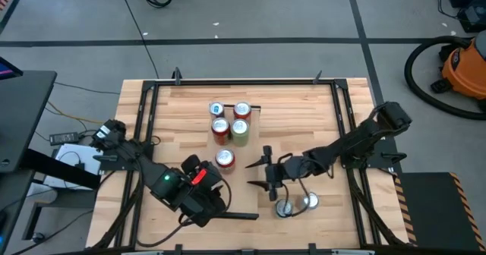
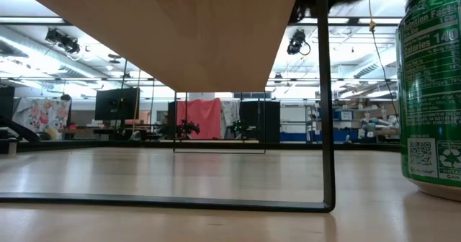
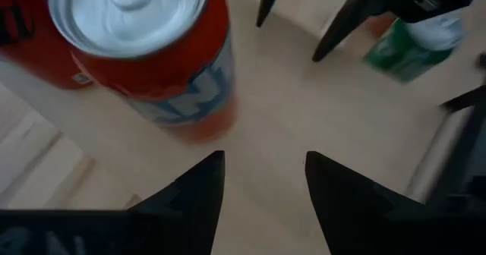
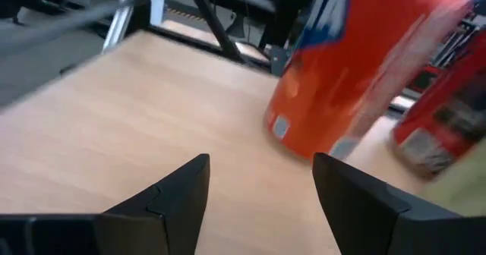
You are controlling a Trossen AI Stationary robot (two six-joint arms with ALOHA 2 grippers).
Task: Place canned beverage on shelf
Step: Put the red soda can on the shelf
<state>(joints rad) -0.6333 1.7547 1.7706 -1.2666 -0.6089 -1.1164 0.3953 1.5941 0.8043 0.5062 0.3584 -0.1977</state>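
**High view.** The orange can (image 1: 225, 158) stands upright on the shelf (image 1: 304, 103), near the middle. It lies between the two grippers and touches neither. It is judged to be a can already shelved. Four more cans (image 1: 230, 119) stand in a tight group just beyond it, and two others (image 1: 297, 205) stand nearer, to the right. The left gripper (image 1: 228, 209) sits near and left of the orange can. The right gripper (image 1: 254, 174) is just right of the can, with its fingers spread and empty. The shelf can be told from the tabletop here.

**Low view.** The shelf (image 2: 180, 26) shows from beneath as a light plank on a thin dark leg (image 2: 328, 91). A green can (image 2: 432, 91) stands at the right, close to the lens. No gripper appears.

**Left wrist view.** The jaws stand apart with nothing between them. The orange can is ahead and off to one side, outside the gap.

**Right wrist view.** These jaws are also apart and unloaded. The orange can is ahead but off the line of the gap, with a red can (image 4: 444, 126) beside it.

**Handling.** If full, the can should be moderately heavy. Its thin wall is smooth and slippery, and it will dent under a hard squeeze. The best hold is across the straight side wall at mid-height, keeping the can upright. The rim and the tapered shoulder should be avoided.
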